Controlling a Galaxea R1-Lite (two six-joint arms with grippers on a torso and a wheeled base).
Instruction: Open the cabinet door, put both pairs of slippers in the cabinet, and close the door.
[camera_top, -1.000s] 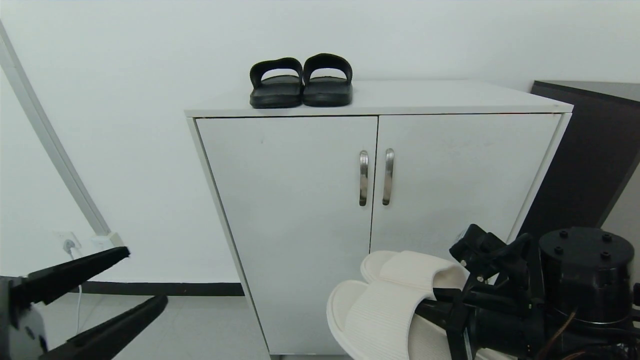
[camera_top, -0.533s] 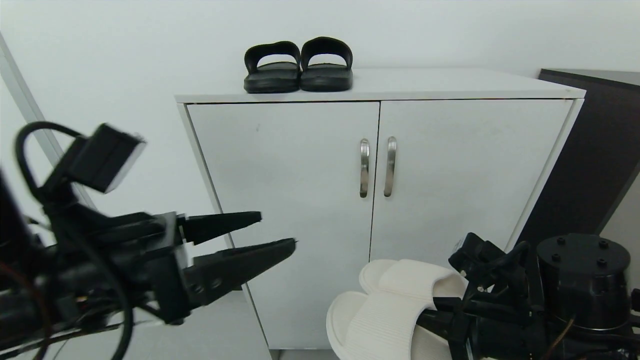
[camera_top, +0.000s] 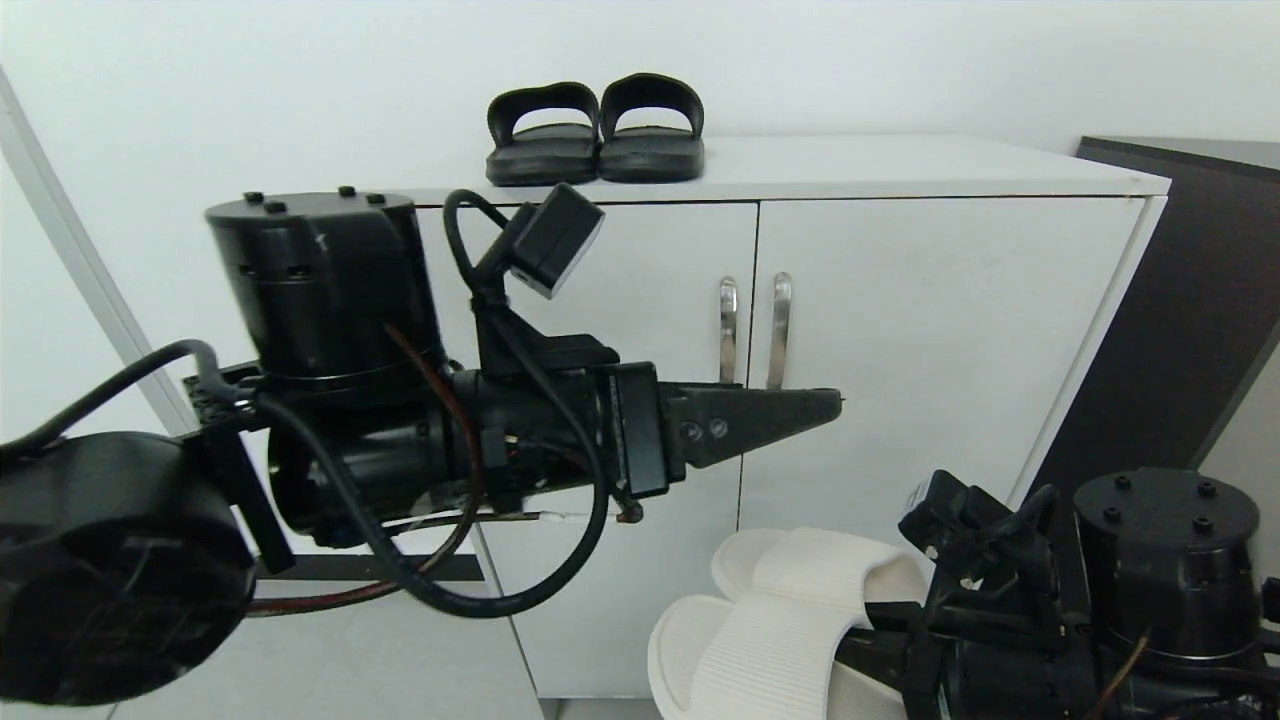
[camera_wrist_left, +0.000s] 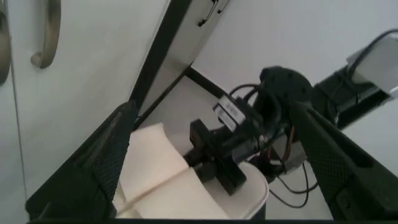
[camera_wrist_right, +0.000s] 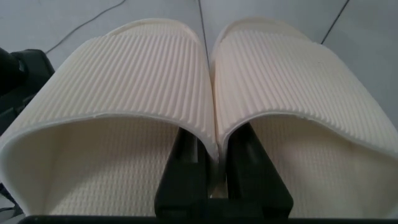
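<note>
Right gripper (camera_wrist_right: 214, 155), jaws clamped on the adjoining straps of cream ribbed foam slippers (camera_top: 790, 610), low before the shut white two-door cabinet (camera_top: 950, 330): probably light, squashy, slip-prone; left gripper (camera_top: 815, 405), jaws wide, near steel door handles (camera_top: 728, 330), likely rigid, best taken mid-bar; black rubber slippers (camera_top: 597, 130) on top.

The cabinet (camera_top: 930, 330) is faced from the head view. The white slippers (camera_wrist_right: 124, 87), seen close from the right wrist, are shared by all views.
</note>
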